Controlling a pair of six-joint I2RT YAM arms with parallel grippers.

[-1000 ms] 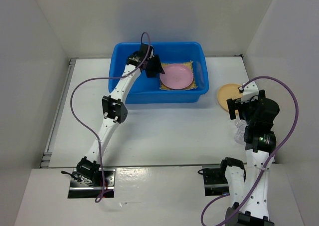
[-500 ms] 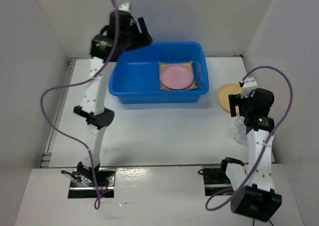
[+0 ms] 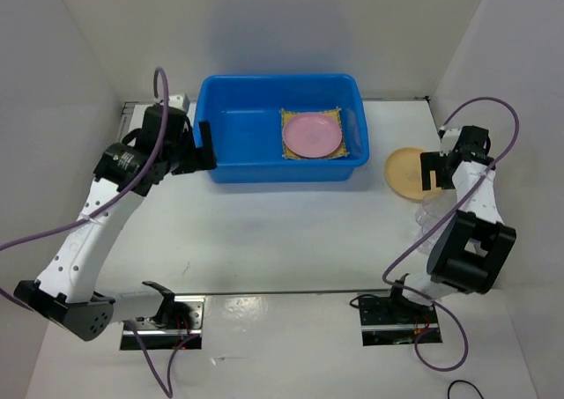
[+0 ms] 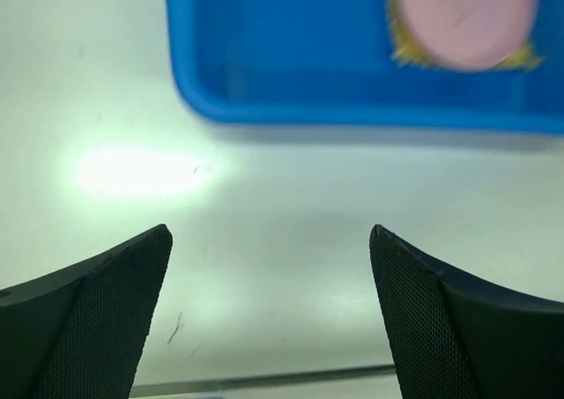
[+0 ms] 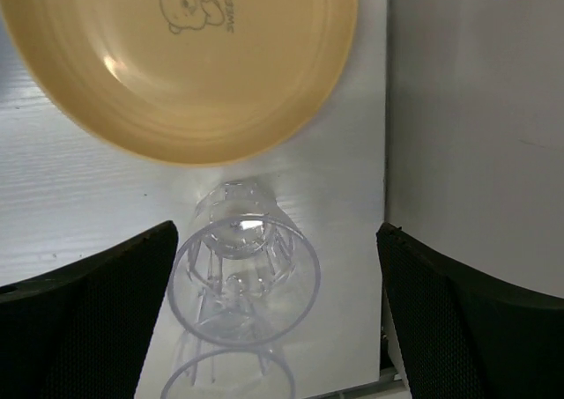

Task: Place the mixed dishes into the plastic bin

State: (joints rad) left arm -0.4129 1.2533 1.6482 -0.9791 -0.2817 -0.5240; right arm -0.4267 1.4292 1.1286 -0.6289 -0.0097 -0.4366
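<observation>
**DESK:** What has changed on the left?

**PHOTOGRAPHER:** A second ago the left gripper (image 3: 201, 145) was down inside the plastic bin (image 3: 264, 172), beside the pink plate (image 3: 311, 134). It has since lifted out and now hangs just outside the bin's left wall, centre left in the overhead frame. Its fingers have spread wide and hold nothing. Its wrist view shows only bare table (image 4: 282, 267) between them.

**DESK:** And the plate?

**PHOTOGRAPHER:** It rests on the woven mat (image 3: 287, 153) in the right half of the bin and has not moved since the arm left. Those two pieces look delivered.

**DESK:** What is left?

**PHOTOGRAPHER:** The tan-yellow plate (image 3: 404, 170) and the two clear cups (image 3: 427, 227) are still on the table at the right of the frame, outside the bin. The right gripper (image 3: 438, 172) has shifted toward the plate's right edge. Its fingers are apart and empty, as before.

**DESK:** Is there room to work?

**PHOTOGRAPHER:** It is tight on that side. In the right wrist view the plate fills the upper left, one cup sits just below its rim, and the side wall (image 5: 476, 152) rises just beside them. Open table runs between the plate and the bin. The bin's left half shows bare blue floor, and the left arm is clear of its mouth, so the carry across looks unobstructed.
</observation>
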